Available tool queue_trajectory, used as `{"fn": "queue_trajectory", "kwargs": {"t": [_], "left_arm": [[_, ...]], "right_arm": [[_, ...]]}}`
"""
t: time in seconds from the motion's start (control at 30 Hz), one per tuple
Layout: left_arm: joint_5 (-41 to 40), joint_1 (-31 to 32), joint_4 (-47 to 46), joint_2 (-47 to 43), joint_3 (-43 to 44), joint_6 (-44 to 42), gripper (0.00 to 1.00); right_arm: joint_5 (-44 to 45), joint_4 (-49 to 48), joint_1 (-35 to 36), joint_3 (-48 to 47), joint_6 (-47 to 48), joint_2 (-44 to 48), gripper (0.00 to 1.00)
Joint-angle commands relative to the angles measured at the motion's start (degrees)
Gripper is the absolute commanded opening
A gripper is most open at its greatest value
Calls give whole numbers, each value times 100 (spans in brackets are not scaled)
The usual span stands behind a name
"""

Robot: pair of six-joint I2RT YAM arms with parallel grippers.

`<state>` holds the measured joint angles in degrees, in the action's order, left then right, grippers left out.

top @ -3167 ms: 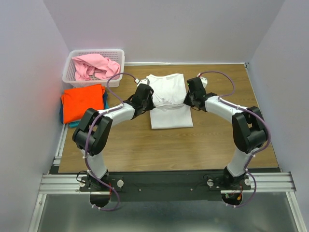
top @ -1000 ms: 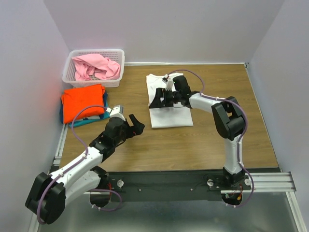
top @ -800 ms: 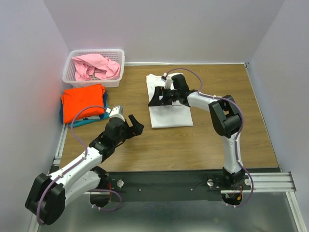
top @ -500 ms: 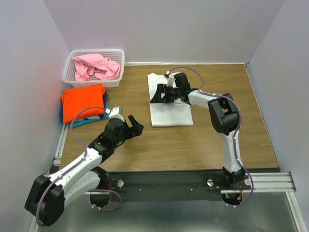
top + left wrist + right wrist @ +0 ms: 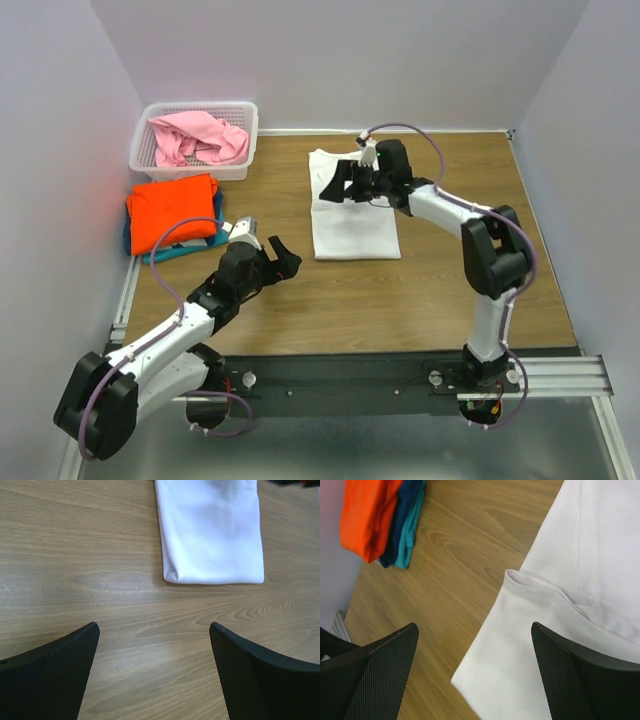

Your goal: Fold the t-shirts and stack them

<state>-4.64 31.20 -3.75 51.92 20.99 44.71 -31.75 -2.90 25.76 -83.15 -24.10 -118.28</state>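
A white t-shirt [image 5: 357,220] lies folded into a rectangle at mid-table, also in the left wrist view [image 5: 210,530] and the right wrist view [image 5: 580,580]. My right gripper [image 5: 338,182] hovers open over the shirt's far left part, and its fingers [image 5: 380,670] hold nothing. My left gripper [image 5: 283,258] is open and empty, low over bare wood to the near left of the shirt. An orange t-shirt [image 5: 172,210] sits folded on a teal t-shirt [image 5: 178,252] at the left edge. A pink t-shirt [image 5: 198,136] lies crumpled in the basket.
The white lattice basket [image 5: 243,107] stands at the back left corner. The orange and teal stack [image 5: 367,515] is just in front of it, by the left wall. Walls close the table on three sides. Bare wood [image 5: 150,605] lies between my left gripper and the white shirt.
My right gripper has drifted right and toward the back over the white t-shirt, staying open. Since the oldest frame my left arm has pulled back from the shirt's left side; over the last second it has moved only slightly.
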Motion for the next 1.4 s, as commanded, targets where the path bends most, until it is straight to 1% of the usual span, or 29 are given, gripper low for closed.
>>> {"fn": "queue_trajectory", "kwargs": {"t": [0.0,0.03,0.07,0.1,0.13,0.17,0.2,0.4,0.47,0.53,0.57,0.7,0.8,0.83,0.87,0.93,1.0,1.17,1.37], "left_arm": [[323,26,-530,422,177,-155,98],[402,35,-661,537,255,-190,98],[438,35,-741,634,291,-208,98],[630,26,-907,870,326,-234,98],[701,44,-995,1003,361,-243,98],[728,44,-1057,1126,475,-243,98],[789,44,-1180,1414,545,-243,98],[1035,44,-1198,2576,1301,-402,98],[1123,44,-1303,2796,1381,-402,97],[1228,44,-1391,3104,1477,-393,95],[1264,53,-1392,3209,1513,-384,92],[1510,88,-1523,3719,1592,-384,87],[1545,132,-1541,3886,1566,-358,77],[1546,132,-1541,3913,1540,-340,75],[1519,123,-1541,3922,1522,-314,69],[1458,132,-1541,3992,1522,-287,65],[1440,132,-1515,4080,1574,-287,56],[1308,132,-1471,4212,1662,-226,56],[922,123,-1462,4177,1662,-94,56]], "right_arm": [[950,-44,-36,702,-51,1305,100],[1343,-44,-36,1200,-190,1786,100],[1564,-44,-45,1423,-279,1991,100],[1801,-27,-53,1921,-515,2254,100],[2047,8,-53,2126,-682,2474,100],[2502,26,-79,2389,-815,2929,100],[2707,69,-97,2783,-1025,3142,100],[4113,324,-150,3876,-1422,4618,100],[4377,526,-150,4087,-1466,4848,100],[4379,614,-150,4193,-1527,5129,100],[4370,623,-150,4272,-1536,5192,100],[4440,667,-150,4299,-1554,5315,100],[4431,694,-150,4299,-1545,5315,100],[4432,703,-150,4308,-1545,5315,100],[4466,703,-150,4308,-1545,5315,100],[4510,711,-150,4308,-1545,5298,100],[4519,720,-150,4299,-1537,5280,100],[4467,729,-150,4264,-1501,5254,100],[4467,747,-159,4264,-1501,5219,100]]}}
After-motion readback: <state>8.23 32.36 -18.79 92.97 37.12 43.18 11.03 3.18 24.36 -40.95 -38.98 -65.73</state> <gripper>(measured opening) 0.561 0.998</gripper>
